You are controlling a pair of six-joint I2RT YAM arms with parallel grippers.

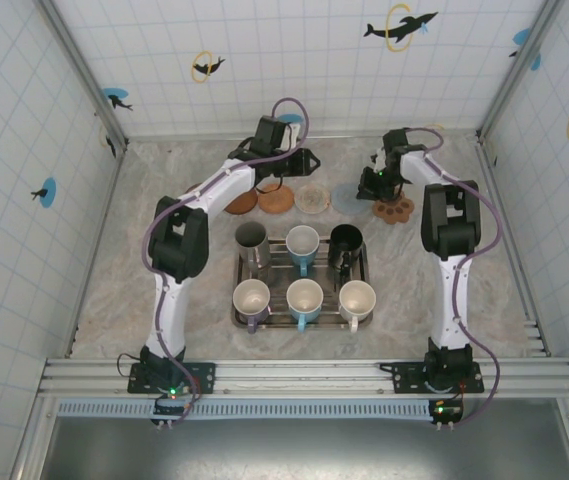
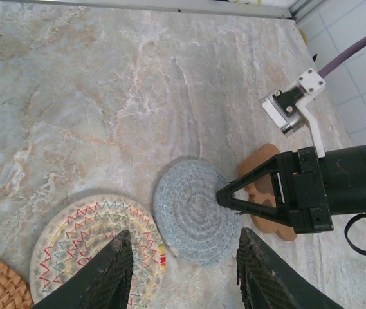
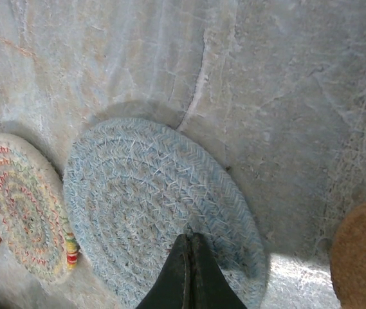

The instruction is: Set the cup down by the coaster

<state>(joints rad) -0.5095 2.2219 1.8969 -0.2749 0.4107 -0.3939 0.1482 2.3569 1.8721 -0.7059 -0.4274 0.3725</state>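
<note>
Jaws stand part-open and empty on your left gripper (image 2: 184,235) and shut on your right gripper (image 3: 189,239), the right one above the blue coaster (image 2: 189,206), so go for the cups (image 1: 302,243) on its near side, likely hard, slick and breakable, and pinch one by the rim.

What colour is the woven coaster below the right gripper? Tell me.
Pale blue-grey; the coaster shows best in the right wrist view.

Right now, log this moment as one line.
left claw: open, empty, near coasters | right claw: shut, tip over blue coaster | cups: six in tray, none placed
</note>
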